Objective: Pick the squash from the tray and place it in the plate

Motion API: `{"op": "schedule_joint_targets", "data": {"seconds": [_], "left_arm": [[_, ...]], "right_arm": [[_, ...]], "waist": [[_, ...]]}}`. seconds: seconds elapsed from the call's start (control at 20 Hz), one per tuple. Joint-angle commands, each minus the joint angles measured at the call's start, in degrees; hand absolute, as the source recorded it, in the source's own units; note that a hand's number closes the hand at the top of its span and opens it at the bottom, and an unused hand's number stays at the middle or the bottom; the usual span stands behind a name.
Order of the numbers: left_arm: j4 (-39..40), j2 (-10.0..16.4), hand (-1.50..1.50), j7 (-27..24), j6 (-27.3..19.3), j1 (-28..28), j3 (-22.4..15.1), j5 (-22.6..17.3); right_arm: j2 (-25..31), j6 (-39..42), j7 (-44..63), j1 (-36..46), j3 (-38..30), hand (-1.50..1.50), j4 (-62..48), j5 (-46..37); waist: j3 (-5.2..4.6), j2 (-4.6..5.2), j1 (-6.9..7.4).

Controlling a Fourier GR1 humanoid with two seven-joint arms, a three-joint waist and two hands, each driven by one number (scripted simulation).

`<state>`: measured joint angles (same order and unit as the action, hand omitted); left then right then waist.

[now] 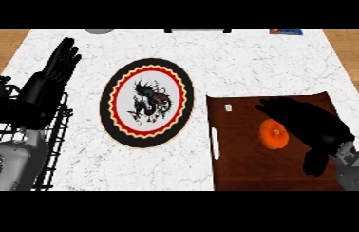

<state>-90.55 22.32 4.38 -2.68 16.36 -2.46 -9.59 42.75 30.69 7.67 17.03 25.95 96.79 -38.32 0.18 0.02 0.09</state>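
Note:
An orange squash (274, 133) lies on the dark brown tray (242, 169) at the right of the counter. My right hand (312, 124) hovers over the tray, its fingers stretched across the squash's right side and its thumb hanging down at the lower right; it covers part of the squash. The plate (119, 95), round with a black rim, a red and yellow ring and a dragon figure, lies left of the tray and has nothing on it. My left hand (52, 72) rests open at the left edge, fingers up.
A black wire rack (49, 145) stands at the lower left under my left forearm. Small objects show at the counter's far edge: a grey one (98, 31) and a blue-red one (286, 32). The white marble top (245, 60) borders wood flooring.

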Motion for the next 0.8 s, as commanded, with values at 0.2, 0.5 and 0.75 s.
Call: {"op": "schedule_joint_targets", "data": {"seconds": [0.2,0.5,0.75], "left_arm": [[3.2,-1.0,0.0,-0.9,2.8,0.3,3.3,2.1],[-2.9,-3.2,0.0,4.0,0.8,0.4,2.3,4.3],[-0.8,-1.7,0.0,1.9,3.2,-1.3,4.7,2.2]], "right_arm": [[-3.3,1.1,-3.9,-3.6,-1.4,-1.5,-2.5,-7.6],[-8.4,-3.4,-5.7,0.0,0.6,-1.5,-12.2,-16.9],[-11.4,-17.3,-12.1,-1.8,-2.2,1.5,-10.8,-15.6]], "waist": [[-0.19,-0.02,-0.27],[-0.17,-0.03,0.09],[-0.15,-0.06,-0.12]]}}
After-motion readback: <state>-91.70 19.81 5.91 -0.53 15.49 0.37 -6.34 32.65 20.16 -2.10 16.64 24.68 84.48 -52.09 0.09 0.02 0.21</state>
